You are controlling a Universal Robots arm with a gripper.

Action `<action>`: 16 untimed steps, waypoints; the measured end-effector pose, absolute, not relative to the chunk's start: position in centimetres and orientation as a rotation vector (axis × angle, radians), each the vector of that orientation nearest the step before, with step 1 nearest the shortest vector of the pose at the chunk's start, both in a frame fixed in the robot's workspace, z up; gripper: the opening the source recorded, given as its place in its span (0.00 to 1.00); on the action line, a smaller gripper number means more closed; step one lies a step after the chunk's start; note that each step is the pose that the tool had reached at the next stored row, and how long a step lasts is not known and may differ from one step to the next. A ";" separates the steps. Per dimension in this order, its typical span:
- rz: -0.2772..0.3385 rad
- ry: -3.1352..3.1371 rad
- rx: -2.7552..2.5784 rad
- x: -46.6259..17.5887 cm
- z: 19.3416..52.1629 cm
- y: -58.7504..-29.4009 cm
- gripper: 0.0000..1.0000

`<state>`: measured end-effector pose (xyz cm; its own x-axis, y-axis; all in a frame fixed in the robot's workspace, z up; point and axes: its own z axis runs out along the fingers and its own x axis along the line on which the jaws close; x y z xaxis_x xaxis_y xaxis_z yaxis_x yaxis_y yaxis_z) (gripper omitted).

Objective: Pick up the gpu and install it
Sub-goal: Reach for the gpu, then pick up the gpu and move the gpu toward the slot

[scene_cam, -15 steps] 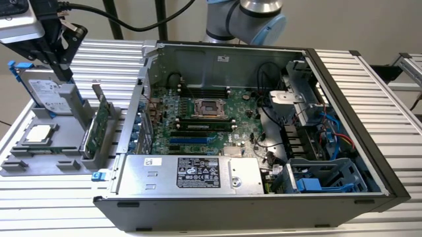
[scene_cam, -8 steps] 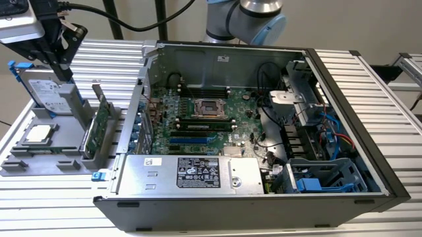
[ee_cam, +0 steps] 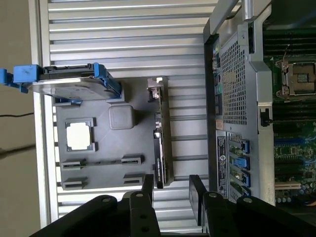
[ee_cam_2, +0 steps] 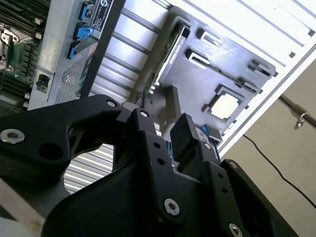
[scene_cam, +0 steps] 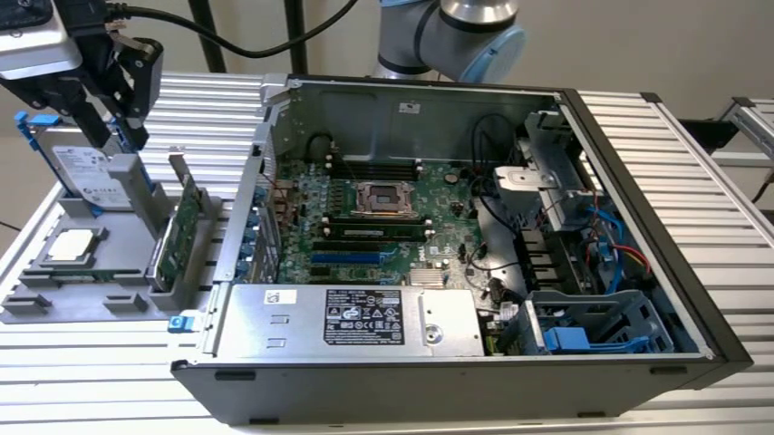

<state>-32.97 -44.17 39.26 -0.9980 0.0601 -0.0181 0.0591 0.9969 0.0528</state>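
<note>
My pincer (scene_cam: 121, 134) hangs at the exterior view's upper left, above the far end of the grey parts tray (scene_cam: 61, 308). It is released: in the first wrist view its two black fingers (ee_cam: 148, 195) stand apart with nothing between them.

The gpu (scene_cam: 181, 231) stands on edge in a slot of that tray, at the left-middle of the exterior view. Its green board is upright, just beside the open computer case (scene_cam: 629, 208) and apart from my fingers.

Directly under my pincer in the frame, the hard drive (scene_cam: 91, 177) with blue rails leans upright in its own slot. The CPU chip (scene_cam: 72, 246) lies flat in a square pocket towards the lower left.

Inside the case, the motherboard (scene_cam: 362, 245) fills the centre, with the CPU socket (scene_cam: 384, 198) on it. The power supply (scene_cam: 351, 319) lies along the case's lower edge. Everything rests on a slatted aluminium table (scene_cam: 97, 381).
</note>
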 end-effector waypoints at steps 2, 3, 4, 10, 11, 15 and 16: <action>0.082 3.120 0.093 -33.0 39.3 -44.2 1.00; 0.082 3.120 0.093 -33.0 39.3 -44.2 1.00; 0.082 3.120 0.093 -33.0 39.3 -44.2 1.00; 0.082 3.120 0.089 -33.0 39.3 -44.2 1.00; 0.082 3.120 0.085 -33.0 39.3 -44.2 1.00; 0.082 3.121 0.067 -33.0 39.3 -44.2 1.00; 0.082 3.121 0.066 -33.0 39.3 -44.2 1.00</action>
